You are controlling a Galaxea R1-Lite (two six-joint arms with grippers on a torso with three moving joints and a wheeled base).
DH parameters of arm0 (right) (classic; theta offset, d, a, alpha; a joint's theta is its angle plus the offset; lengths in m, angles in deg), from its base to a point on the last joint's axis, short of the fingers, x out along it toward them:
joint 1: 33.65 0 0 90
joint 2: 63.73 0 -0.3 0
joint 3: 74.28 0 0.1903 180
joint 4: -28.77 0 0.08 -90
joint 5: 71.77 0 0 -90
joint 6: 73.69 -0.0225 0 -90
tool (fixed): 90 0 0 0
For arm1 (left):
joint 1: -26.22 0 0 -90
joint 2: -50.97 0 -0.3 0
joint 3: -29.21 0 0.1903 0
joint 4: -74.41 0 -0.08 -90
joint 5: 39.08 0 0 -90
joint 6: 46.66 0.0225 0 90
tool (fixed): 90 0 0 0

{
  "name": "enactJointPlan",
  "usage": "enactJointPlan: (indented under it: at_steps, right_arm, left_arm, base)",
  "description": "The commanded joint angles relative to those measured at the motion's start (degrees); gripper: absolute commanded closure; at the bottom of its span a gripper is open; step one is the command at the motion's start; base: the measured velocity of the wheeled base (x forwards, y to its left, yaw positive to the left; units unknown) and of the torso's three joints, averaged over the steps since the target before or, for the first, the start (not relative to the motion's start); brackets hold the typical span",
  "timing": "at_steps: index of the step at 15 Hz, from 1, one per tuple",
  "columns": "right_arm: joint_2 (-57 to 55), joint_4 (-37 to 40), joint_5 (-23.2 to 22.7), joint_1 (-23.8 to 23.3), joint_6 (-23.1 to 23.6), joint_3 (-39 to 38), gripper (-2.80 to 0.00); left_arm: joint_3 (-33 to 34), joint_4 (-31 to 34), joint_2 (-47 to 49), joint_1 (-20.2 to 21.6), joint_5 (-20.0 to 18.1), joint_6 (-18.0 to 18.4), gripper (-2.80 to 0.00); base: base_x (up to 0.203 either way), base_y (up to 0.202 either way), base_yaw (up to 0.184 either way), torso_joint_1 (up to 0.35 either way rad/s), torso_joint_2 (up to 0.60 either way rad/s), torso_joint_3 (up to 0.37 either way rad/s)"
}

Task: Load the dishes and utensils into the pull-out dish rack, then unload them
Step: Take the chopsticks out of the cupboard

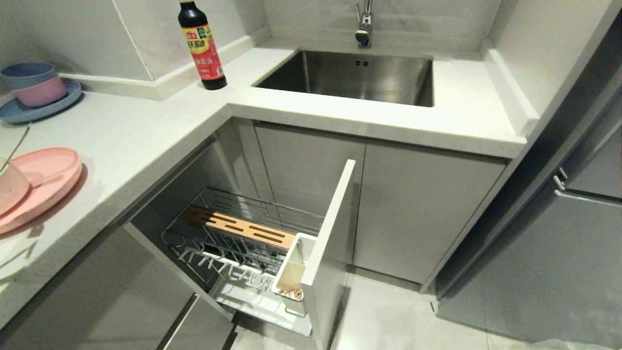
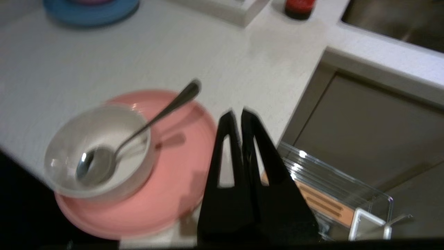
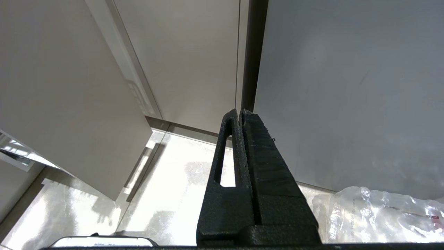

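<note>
Across the left and far sides of this kitchen corner runs my pale stone countertop, L-shaped, with a steel sink sunk into its far stretch under a tap. Grey cabinet doors stand below, a tall grey panel fills the right, and pale tile covers the floor.

Under the counter's inner corner the pull-out dish rack stands drawn out: chrome wire, a slotted wooden strip, a white tray beneath, and a white cup at its near end with the chopsticks in it.

On the counter at the left edge lies the pink oval plate, the cream bowl sitting on it and the spoon resting in the bowl, handle leaning over the rim. Farther back, a blue plate carries stacked blue and pink bowls. A dark sauce bottle stands near the sink.

My left claw hangs above the counter edge, just right of the pink plate, fingers pressed together on nothing. My right claw is low by the cabinets, likewise closed and empty.
</note>
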Motion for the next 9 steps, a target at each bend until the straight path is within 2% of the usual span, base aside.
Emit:
enactJointPlan:
  at_steps: [1, 4, 6, 7, 9]
  right_arm:
    - [-0.04, 0.04, -0.03, 0.02, -0.02, -0.06, 0.00]
    - [-0.04, 0.02, 0.03, 0.02, -0.02, 0.01, 0.00]
    - [-0.02, -0.01, -0.02, 0.02, -0.02, -0.01, 0.00]
    - [-0.03, 0.04, -0.03, 0.02, -0.02, 0.01, 0.00]
    - [0.03, 0.04, -0.01, 0.02, -0.02, 0.01, 0.00]
  left_arm:
    - [-1.54, -0.35, -4.48, -6.57, 2.37, -1.91, 0.00]
    - [-4.34, -1.06, -4.49, -20.64, 7.44, -4.11, 0.00]
    - [-4.95, -1.02, -0.89, -29.83, 12.27, -5.40, 0.00]
    - [-5.08, -0.22, 2.58, -33.37, 15.13, -6.98, 0.00]
    - [-5.97, 5.62, 8.46, -38.09, 17.66, -9.23, 0.00]
  base:
    - [0.000, 0.000, 0.000, 0.000, 0.00, 0.000]
    - [0.000, 0.000, 0.000, 0.000, 0.00, 0.000]
    - [0.000, 0.000, 0.000, 0.000, 0.00, 0.000]
    - [0.000, 0.000, 0.000, 0.000, 0.00, 0.000]
    - [0.000, 0.000, 0.000, 0.000, 0.00, 0.000]
